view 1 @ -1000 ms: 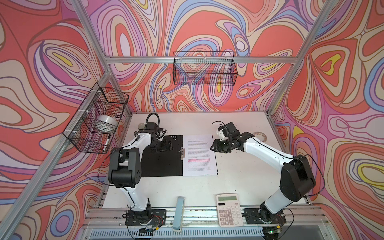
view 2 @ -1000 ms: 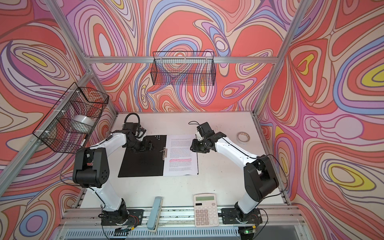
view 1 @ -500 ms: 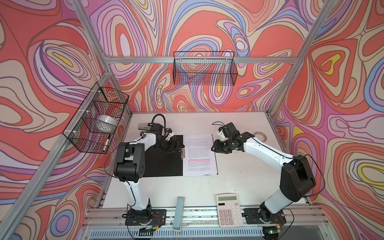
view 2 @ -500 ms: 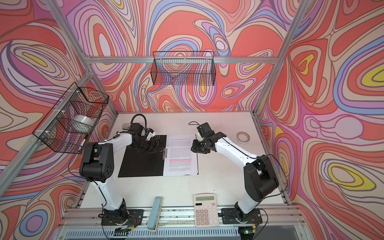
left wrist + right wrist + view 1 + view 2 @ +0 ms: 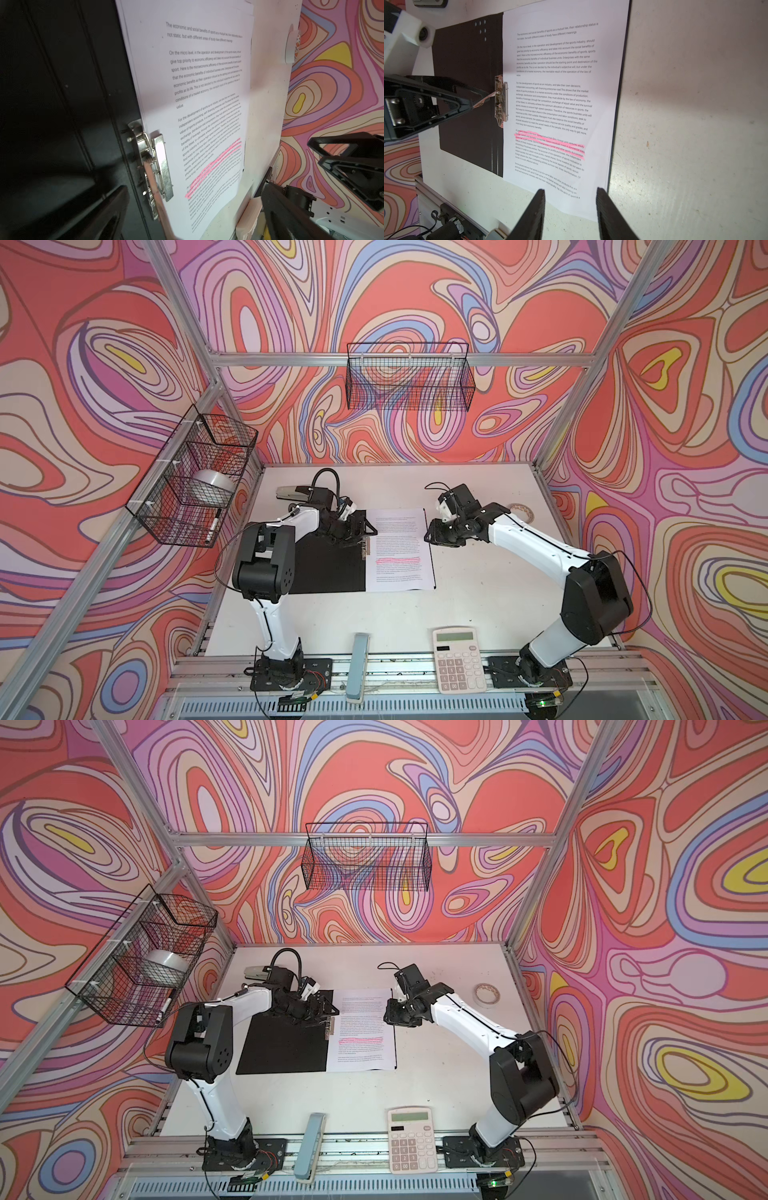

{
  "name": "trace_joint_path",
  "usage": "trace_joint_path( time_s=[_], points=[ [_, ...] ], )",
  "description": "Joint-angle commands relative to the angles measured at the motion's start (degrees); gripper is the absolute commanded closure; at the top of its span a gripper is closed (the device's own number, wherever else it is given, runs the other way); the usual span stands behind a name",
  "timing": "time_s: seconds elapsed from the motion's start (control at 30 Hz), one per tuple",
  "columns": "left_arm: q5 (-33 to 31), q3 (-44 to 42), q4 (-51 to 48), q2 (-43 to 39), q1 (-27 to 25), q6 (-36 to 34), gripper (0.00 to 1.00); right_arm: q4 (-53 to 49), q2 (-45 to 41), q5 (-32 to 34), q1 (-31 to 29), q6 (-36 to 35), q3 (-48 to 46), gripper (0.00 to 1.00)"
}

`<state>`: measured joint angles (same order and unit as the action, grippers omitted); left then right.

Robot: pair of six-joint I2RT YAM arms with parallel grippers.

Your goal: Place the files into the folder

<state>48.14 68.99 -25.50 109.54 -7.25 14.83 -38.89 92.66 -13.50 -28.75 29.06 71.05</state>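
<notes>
The folder [image 5: 328, 568] [image 5: 282, 1048] lies open on the table, black inside up. The files [image 5: 399, 547] [image 5: 361, 1027], white printed sheets with a pink highlighted line, rest on its right half. Their left edge sits at the metal clip [image 5: 160, 166] [image 5: 501, 101] on the spine. My left gripper [image 5: 368, 531] [image 5: 193, 187] is at the clip, open wide, with the clip's copper-coloured lever between its fingers. My right gripper [image 5: 430, 537] [image 5: 571, 189] hovers at the files' right edge, open, holding nothing.
A white calculator [image 5: 459, 659] and a blue-grey stapler-like bar [image 5: 359, 668] lie at the front edge. A tape roll [image 5: 521, 512] sits at the back right, a stapler [image 5: 293, 491] behind the folder. Wire baskets hang on the left wall [image 5: 191, 485] and back wall [image 5: 409, 381].
My left gripper has moved right across the black folder half to the clip, and its elbow has swung up. The right arm and the files have not moved.
</notes>
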Motion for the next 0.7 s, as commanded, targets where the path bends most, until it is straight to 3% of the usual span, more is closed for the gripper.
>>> trace_joint_path(
  time_s=[0.0,0.67],
  points=[
    [-0.3,-0.6,0.6,-0.7,-0.4,0.6,0.0,-1.0,-1.8,1.0,-0.3,0.0,1.4,0.57],
    [1.2,-0.3,3.7,1.5,-6.1,6.7,0.0,-1.7,-2.9,2.2,-0.3,-0.3,1.0,0.57]
  ],
)
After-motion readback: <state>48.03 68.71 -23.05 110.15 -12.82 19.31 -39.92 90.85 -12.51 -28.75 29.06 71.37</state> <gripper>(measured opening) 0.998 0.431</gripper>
